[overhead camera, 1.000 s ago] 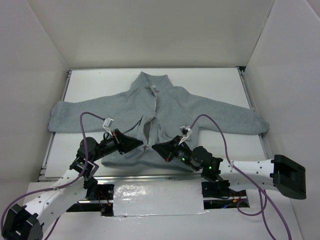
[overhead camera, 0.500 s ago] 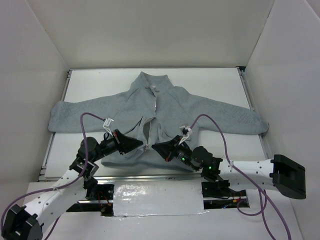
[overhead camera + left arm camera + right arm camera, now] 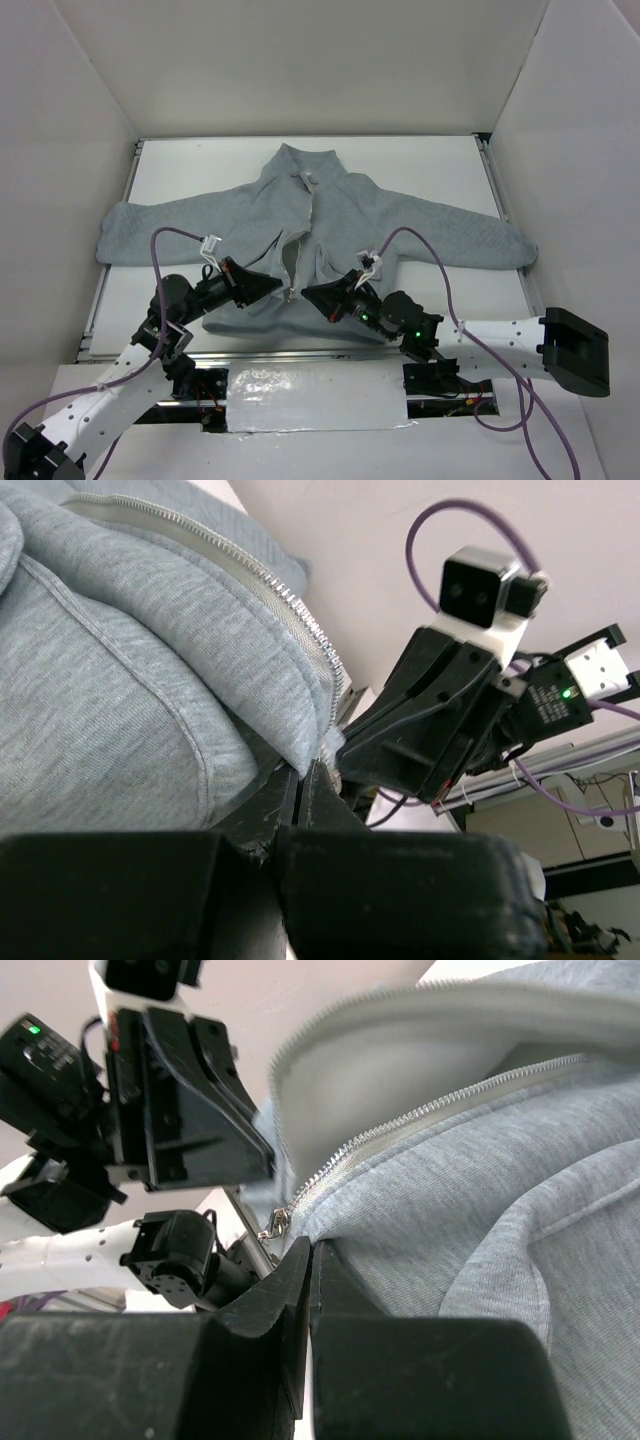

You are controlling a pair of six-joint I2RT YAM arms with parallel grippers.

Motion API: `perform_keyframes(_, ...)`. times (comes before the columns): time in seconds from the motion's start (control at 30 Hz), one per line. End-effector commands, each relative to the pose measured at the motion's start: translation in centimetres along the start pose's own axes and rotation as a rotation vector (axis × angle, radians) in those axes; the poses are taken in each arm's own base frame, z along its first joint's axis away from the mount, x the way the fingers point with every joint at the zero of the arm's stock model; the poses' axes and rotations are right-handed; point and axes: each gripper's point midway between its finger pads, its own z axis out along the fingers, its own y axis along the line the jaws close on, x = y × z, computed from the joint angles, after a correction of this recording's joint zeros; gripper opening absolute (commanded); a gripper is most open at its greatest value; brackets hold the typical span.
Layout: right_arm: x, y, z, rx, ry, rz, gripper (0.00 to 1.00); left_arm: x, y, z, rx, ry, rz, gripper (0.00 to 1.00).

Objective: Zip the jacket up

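The jacket (image 3: 340,215) lies face-up on the white table (image 3: 420,160), the front of its hem held up off it at the two sets of fingertips and its collar (image 3: 305,160) at the far end from them. The left gripper (image 3: 284,291) and the right gripper (image 3: 306,292) meet nose to nose at the bottom of the zipper (image 3: 303,225), one on each side of the opening and almost touching.

In the left wrist view, the left fingers (image 3: 268,805) are pressed together with only a thin seam between them. The hem corner of the jacket's front panel sits right at their tips, pinched there, and the zipper teeth run up and away from them. The right gripper's black body is just beyond.

In the right wrist view, the right fingers (image 3: 285,1278) are likewise squeezed tight, with grey fleece caught at their tips. The metal pull (image 3: 271,1226) hangs just left of those tips, at the lowest end of the teeth. Above the fingers the two front panels gape apart, showing the pale lining.
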Motion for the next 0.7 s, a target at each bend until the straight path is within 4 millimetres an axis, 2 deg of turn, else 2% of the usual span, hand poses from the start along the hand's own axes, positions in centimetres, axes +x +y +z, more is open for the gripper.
perform_keyframes(0.0, -1.26, 1.8, -0.1, -0.075, -0.045, 0.031, 0.0, -2.37, -2.85, -0.01, 0.06, -0.061, 0.076, 0.0)
perform_keyframes(0.67, -2.19, 1.91, 0.58, -0.06, -0.07, -0.005, 0.0, -1.68, -2.8, 0.17, 0.084, -0.035, 0.047, 0.0)
